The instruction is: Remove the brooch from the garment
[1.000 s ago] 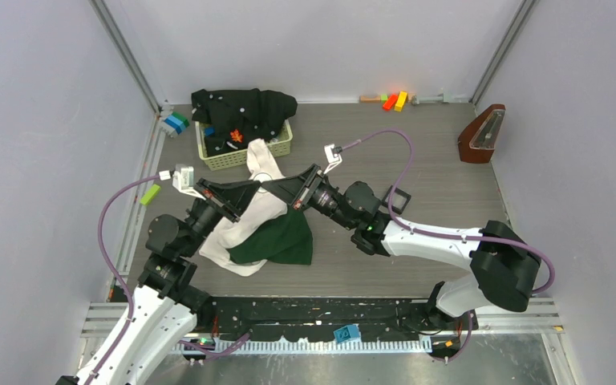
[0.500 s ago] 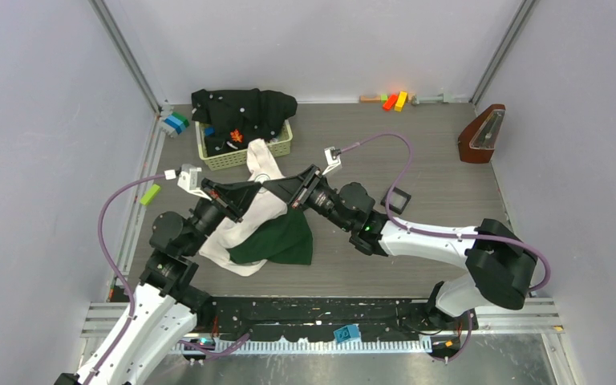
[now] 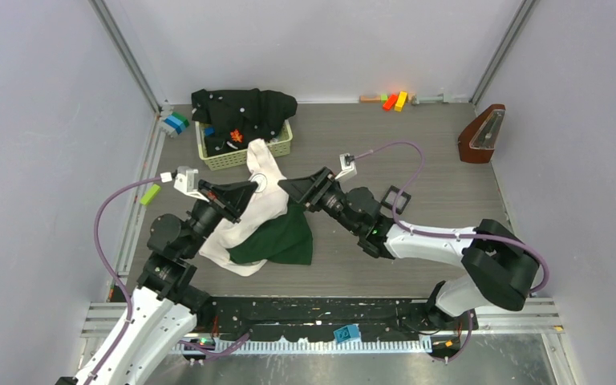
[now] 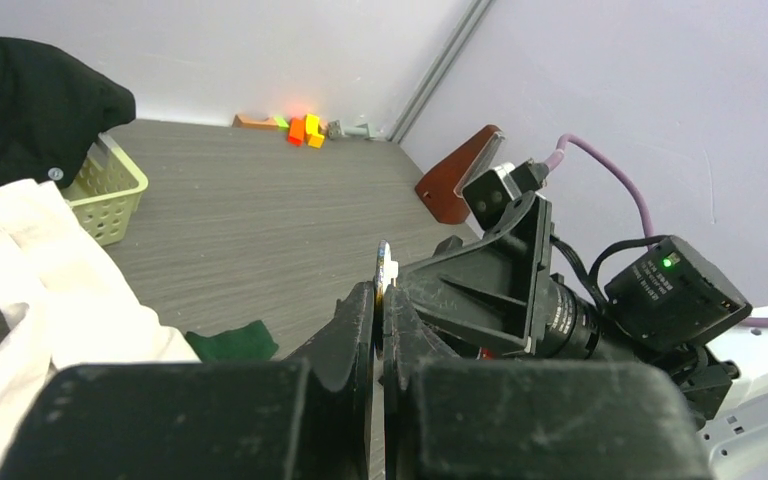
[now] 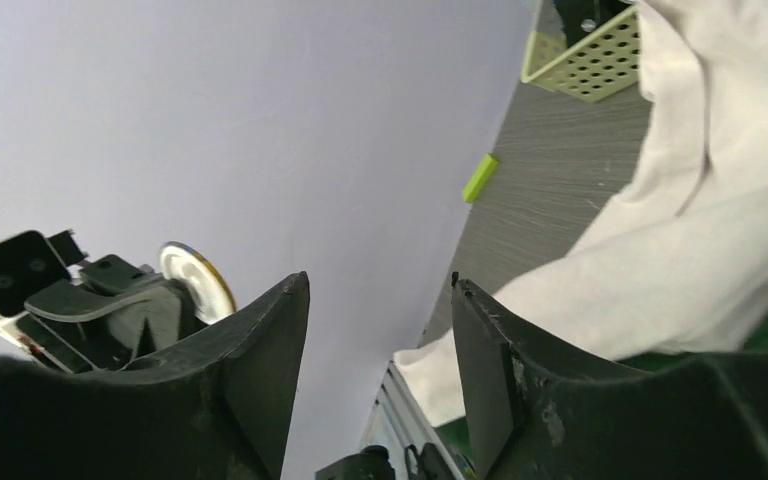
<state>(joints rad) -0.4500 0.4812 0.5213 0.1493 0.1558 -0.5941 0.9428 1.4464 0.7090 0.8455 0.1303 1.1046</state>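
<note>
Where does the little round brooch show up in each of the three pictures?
Top view: the brooch sits left of centre, at the tip of the left hand, over the cream garment.
Left wrist view: centre, edge-on, pinched in that hand.
Right wrist view: lower left, a pale disc.
Shared landmark: the yellow-green basket.
</note>
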